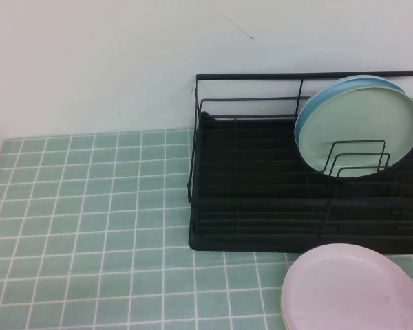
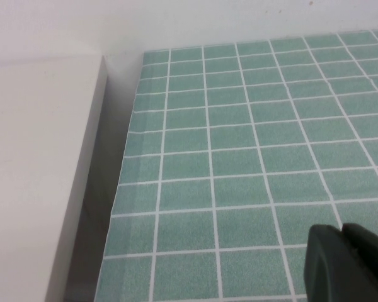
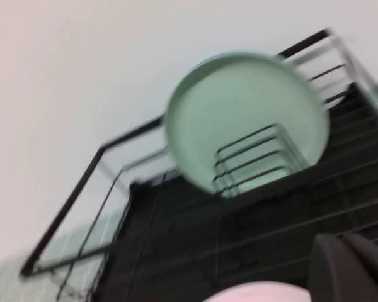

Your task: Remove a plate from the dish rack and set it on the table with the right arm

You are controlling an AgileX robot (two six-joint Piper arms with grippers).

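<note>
The mint-green plate (image 1: 363, 127) stands on edge in the right end of the black wire dish rack (image 1: 261, 206), leaning on the wire dividers, with a light blue plate (image 1: 315, 104) right behind it. The right wrist view also shows the plate (image 3: 246, 113) in the rack (image 3: 176, 239). My right gripper (image 3: 343, 240) is shut and empty, in front of the rack and apart from the plate, just above a pale pink plate (image 3: 252, 294). My left gripper (image 2: 341, 229) is shut and empty, low over the tiled table (image 2: 239, 157). Neither gripper shows in the high view.
The pale pink plate (image 1: 351, 289) lies on the table (image 1: 89, 227) in front of the rack's right end. A white wall runs behind the rack. A white block (image 2: 38, 176) borders the table's edge in the left wrist view.
</note>
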